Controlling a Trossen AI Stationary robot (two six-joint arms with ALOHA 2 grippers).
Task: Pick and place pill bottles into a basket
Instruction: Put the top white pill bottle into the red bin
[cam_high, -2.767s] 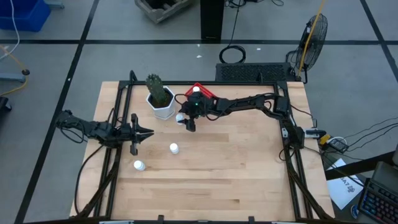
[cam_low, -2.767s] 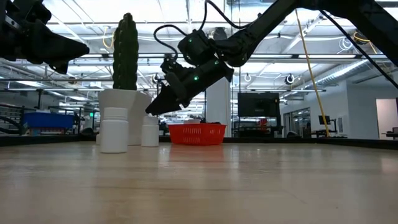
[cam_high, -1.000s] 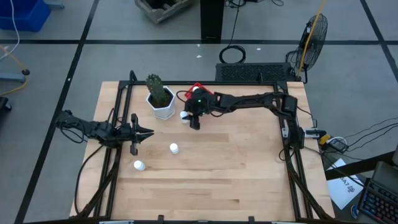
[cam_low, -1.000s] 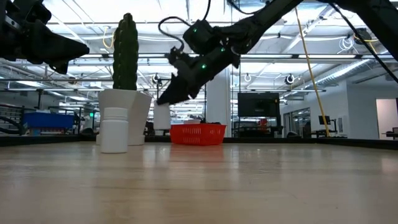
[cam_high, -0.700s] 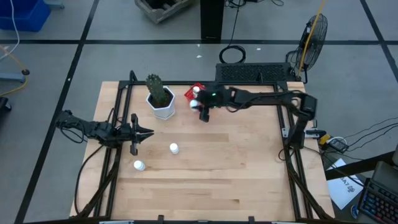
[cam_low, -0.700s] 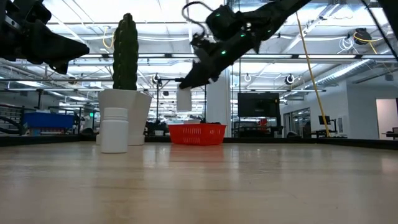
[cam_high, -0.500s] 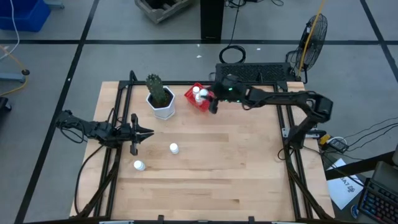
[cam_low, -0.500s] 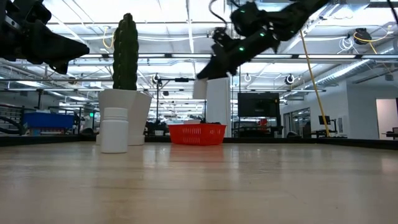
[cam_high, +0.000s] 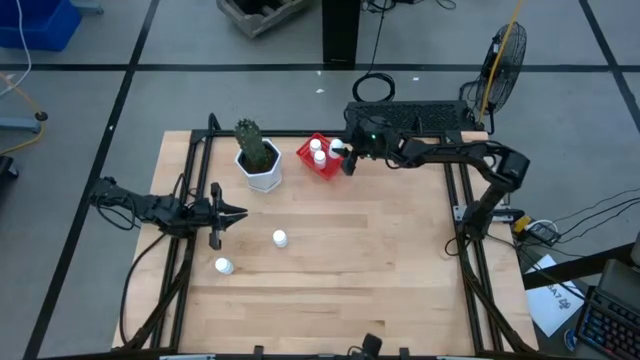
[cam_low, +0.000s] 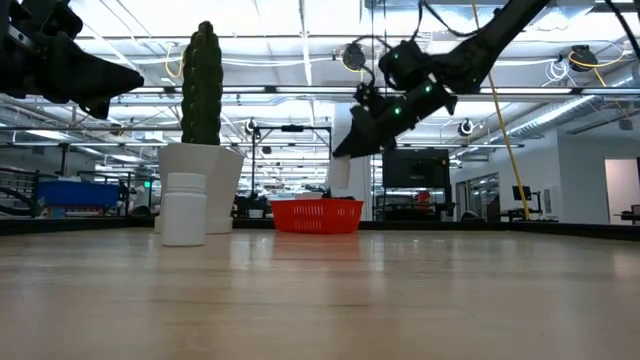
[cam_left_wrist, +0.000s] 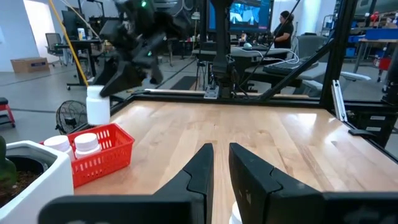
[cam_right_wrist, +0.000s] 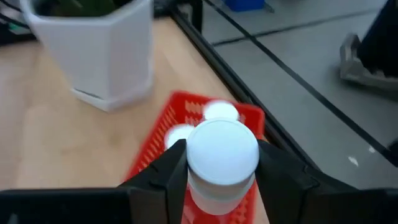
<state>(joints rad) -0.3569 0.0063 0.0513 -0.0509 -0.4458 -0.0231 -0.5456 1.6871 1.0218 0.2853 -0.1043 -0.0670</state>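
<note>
My right gripper (cam_high: 343, 156) is shut on a white pill bottle (cam_low: 340, 172) and holds it in the air by the right side of the red basket (cam_high: 322, 160). Two white bottles (cam_high: 318, 151) stand in the basket. Two more bottles (cam_high: 280, 238) (cam_high: 223, 265) stand on the table's near left part. My left gripper (cam_high: 236, 212) hovers at the table's left, empty, with only a narrow gap between its fingers (cam_left_wrist: 205, 167). My right gripper pinches the bottle's body just under its cap (cam_right_wrist: 221, 186) between its two fingers (cam_right_wrist: 166, 177), one on each side. The fingers slant down from the table's right side. The bottle hangs upright below the fingertips, lifted clear above the basket's rim.
A white hexagonal pot (cam_high: 263, 172) with a green cactus stands left of the basket. A black frame (cam_high: 455, 215) runs along the table's edges. Bare wood lies in the middle and on the right.
My right gripper, still shut on the bottle, has lifted it clear of the table beside the cactus pot. It has carried it toward the table's far edge and right, to the basket's right side, and then lowered it a little.
</note>
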